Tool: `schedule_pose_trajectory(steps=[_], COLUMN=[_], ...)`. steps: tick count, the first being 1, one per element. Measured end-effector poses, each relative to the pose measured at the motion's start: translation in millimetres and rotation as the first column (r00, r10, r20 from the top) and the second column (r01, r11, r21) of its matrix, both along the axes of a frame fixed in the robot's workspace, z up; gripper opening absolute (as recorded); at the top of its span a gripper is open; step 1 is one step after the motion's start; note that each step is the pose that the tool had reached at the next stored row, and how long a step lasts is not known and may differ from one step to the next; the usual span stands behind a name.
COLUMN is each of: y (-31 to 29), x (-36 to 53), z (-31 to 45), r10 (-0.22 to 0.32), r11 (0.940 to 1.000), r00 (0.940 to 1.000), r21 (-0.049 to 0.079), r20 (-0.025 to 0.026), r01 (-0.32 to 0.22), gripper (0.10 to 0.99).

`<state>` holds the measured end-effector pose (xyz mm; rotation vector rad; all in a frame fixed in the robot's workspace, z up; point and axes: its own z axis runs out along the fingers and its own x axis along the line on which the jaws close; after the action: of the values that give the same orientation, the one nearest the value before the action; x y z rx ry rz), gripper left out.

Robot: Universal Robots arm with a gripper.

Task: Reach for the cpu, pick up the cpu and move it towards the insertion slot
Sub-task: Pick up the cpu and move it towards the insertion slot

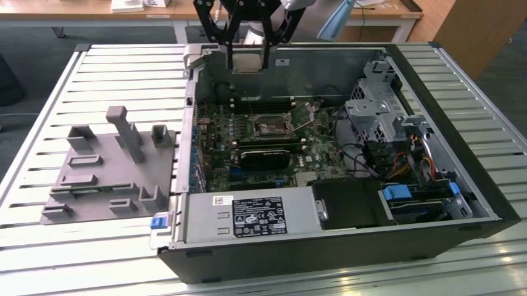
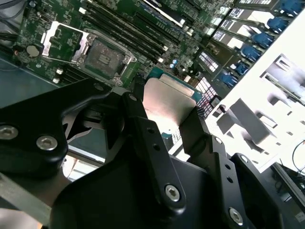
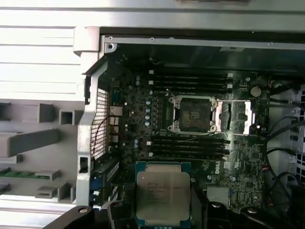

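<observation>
Gripper (image 2: 167, 129) clamped on the cpu (image 3: 162, 197), fingers (image 2: 143, 129) on opposite edges, held above the open computer case (image 1: 461, 166). Print on cpu lid too small to read. Below, beyond it: the insertion slot (image 3: 192, 113), cover open, on motherboard (image 3: 238, 162).

You see the cpu (image 3: 162, 194) with a dull silver metal top, held in matt black metal fingers (image 2: 151, 143). The slot (image 3: 192, 114) has a shiny metal frame. The case (image 1: 346, 246) is matt black; the plate (image 1: 107, 179) is matt grey plastic.
</observation>
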<state>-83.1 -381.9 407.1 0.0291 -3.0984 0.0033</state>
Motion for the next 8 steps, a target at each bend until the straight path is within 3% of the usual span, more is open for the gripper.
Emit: schedule_pose_trajectory(steps=[8], y=[14.1], x=[12.3], z=[-0.2], r10=[0.0], r11=[1.0], r00=[1.0], r21=[0.0], r20=[-0.0001], r01=[0.0], gripper=[0.545])
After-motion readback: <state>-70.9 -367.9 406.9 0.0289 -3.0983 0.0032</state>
